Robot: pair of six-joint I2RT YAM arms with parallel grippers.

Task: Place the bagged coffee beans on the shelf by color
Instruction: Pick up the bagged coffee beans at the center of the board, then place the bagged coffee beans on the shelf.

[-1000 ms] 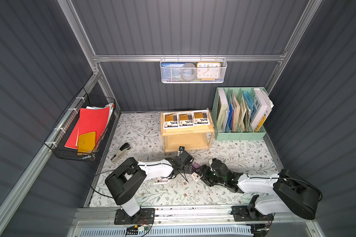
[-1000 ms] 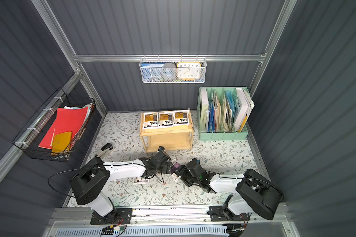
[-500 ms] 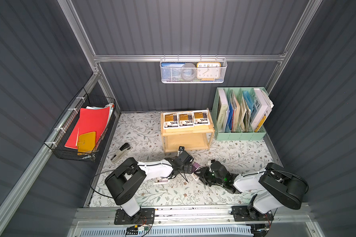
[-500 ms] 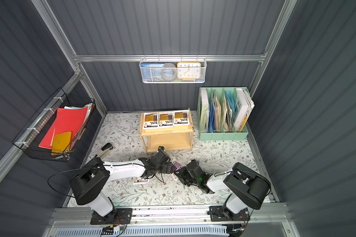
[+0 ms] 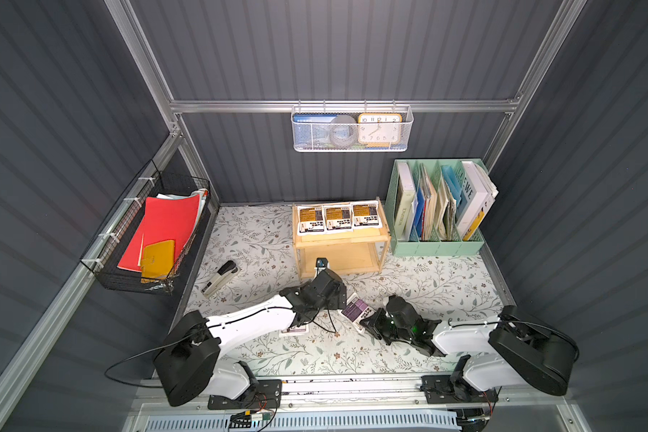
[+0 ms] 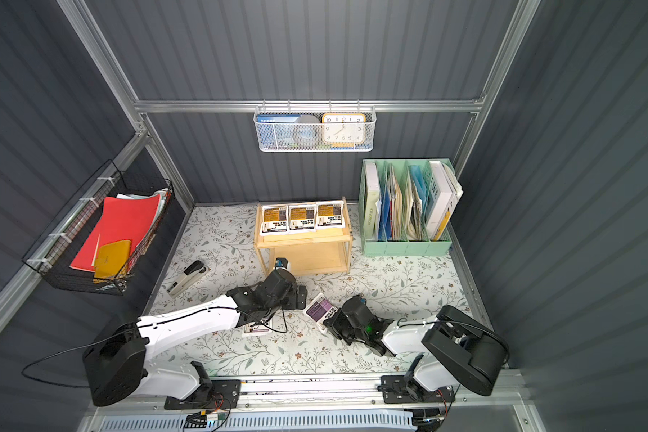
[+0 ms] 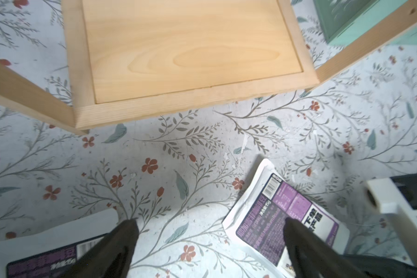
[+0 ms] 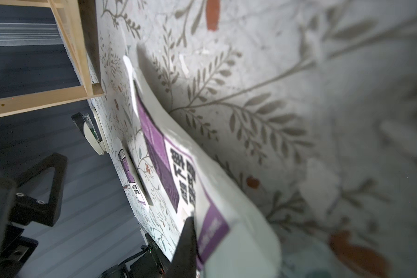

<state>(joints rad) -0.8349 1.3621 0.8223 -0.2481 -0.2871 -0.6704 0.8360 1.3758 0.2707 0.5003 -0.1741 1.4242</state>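
The purple bag (image 5: pixel 355 309) in front of the shelf (image 5: pixel 337 242) is pinched at one edge by the right fingers (image 8: pixel 187 243), closed on it. The left fingers (image 7: pixel 113 248) are spread apart nearby. The bag should be lifted gently (it bends) and slid flat onto the bare lower board (image 7: pixel 183 48), under the three orange bags (image 5: pixel 338 218). The flowered desk (image 5: pixel 427 284) is walled in by dark panels (image 5: pixel 315 56).
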